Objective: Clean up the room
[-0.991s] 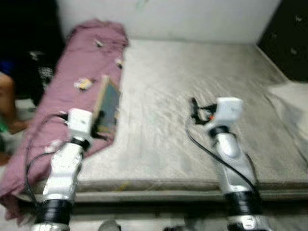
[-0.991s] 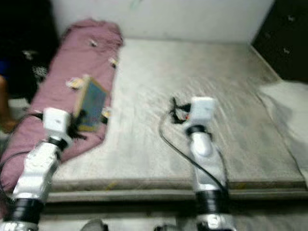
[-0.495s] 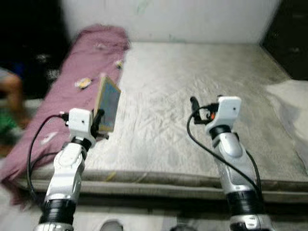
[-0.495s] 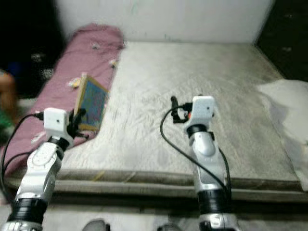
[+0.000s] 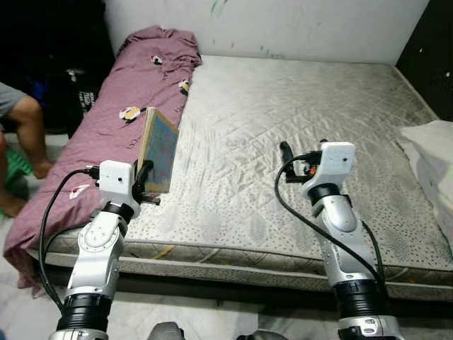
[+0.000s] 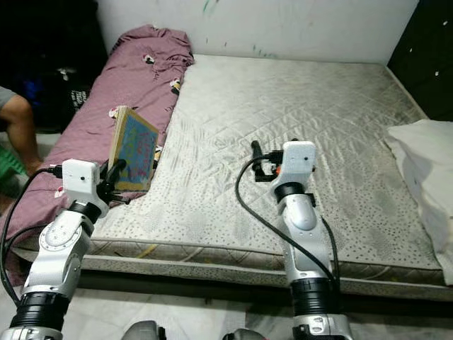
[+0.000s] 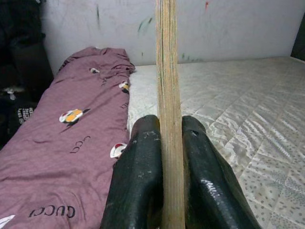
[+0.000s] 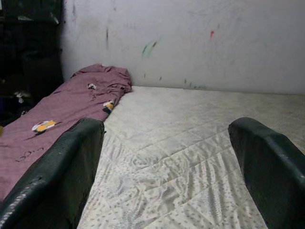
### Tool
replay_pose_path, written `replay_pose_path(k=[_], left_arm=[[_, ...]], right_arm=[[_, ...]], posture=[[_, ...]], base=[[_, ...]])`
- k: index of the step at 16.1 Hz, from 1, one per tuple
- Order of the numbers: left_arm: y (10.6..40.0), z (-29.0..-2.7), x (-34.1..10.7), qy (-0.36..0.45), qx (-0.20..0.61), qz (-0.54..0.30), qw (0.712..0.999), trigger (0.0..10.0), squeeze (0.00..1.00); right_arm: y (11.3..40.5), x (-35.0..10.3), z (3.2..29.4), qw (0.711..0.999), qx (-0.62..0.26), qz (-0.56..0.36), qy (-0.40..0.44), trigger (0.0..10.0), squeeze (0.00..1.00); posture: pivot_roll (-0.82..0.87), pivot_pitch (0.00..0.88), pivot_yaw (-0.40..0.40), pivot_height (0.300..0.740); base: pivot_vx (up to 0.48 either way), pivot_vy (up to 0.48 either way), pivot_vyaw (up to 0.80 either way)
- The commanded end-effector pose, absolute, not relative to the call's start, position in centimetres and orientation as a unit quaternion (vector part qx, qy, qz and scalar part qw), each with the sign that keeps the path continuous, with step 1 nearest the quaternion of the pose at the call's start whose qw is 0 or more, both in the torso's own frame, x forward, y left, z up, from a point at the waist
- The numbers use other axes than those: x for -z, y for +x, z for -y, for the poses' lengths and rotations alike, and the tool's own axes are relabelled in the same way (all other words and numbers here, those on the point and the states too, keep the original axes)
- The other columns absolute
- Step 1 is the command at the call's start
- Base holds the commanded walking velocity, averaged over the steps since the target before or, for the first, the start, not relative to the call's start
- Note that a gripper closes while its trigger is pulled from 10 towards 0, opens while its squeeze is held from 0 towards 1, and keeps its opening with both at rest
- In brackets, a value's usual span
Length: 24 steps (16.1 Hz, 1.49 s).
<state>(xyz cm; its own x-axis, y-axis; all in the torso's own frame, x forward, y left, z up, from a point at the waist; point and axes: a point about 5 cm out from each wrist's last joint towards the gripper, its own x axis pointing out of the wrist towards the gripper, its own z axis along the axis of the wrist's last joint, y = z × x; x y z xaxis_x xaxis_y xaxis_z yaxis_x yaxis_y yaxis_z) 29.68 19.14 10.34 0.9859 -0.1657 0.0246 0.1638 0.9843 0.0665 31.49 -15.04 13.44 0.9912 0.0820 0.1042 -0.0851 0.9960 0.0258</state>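
Note:
My left gripper [image 5: 145, 177] is shut on a thin picture book [image 5: 158, 150], held upright on edge above the left part of the bare mattress [image 5: 283, 120]. Seen along the left wrist, the book's page edge [image 7: 167, 95] stands clamped between both black fingers [image 7: 138, 181]. Over the middle of the mattress my right gripper [image 5: 287, 154] hovers open and holds nothing; its two fingers [image 8: 62, 171] are spread wide apart. A mauve blanket [image 5: 120, 106] with small printed patches lies along the mattress's left side.
A white pillow [image 5: 432, 152] rests at the mattress's right edge. A person's bare leg [image 5: 25, 124] is at the far left, beside dark clutter. A marked white wall [image 5: 283, 25] runs behind the bed. Pale floor [image 5: 212, 319] lies below the mattress's near edge.
The camera has steadied and shifted, so the bed sits clearer and higher in frame. The left gripper still holds the book upright, and the right arm keeps its pose.

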Motion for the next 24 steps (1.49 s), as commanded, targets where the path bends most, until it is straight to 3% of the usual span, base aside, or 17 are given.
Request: replay_pose_path(k=[1,5,21,24], left_arm=[[30.12,-19.46,-11.62,0.04,0.073,0.043,0.996,10.0,0.0],[30.1,-19.31,-11.7,0.042,0.079,0.049,0.995,10.0,0.0],[30.2,-19.31,-11.57,0.042,0.078,0.047,0.995,10.0,0.0],[30.28,-19.34,-11.67,0.032,0.069,0.053,0.996,10.0,0.0]], right_arm=[[31.68,-13.78,15.11,0.997,-0.043,0.055,0.013,10.0,0.0],[31.69,-13.91,15.01,0.997,-0.049,0.059,0.001,10.0,0.0],[31.81,-13.75,15.2,0.998,-0.045,0.055,0.002,10.0,0.0],[31.85,-13.75,15.29,0.998,-0.044,0.055,0.002,10.0,0.0]], posture=[[0.0,0.018,-0.008,0.74],[0.0,0.019,-0.009,0.74],[0.0,0.014,-0.012,0.74],[0.0,0.011,-0.013,0.74]], base=[[0.0,0.0,0.0],[0.0,-0.267,0.55],[0.0,-0.476,0.0],[0.0,-0.117,0.0]])
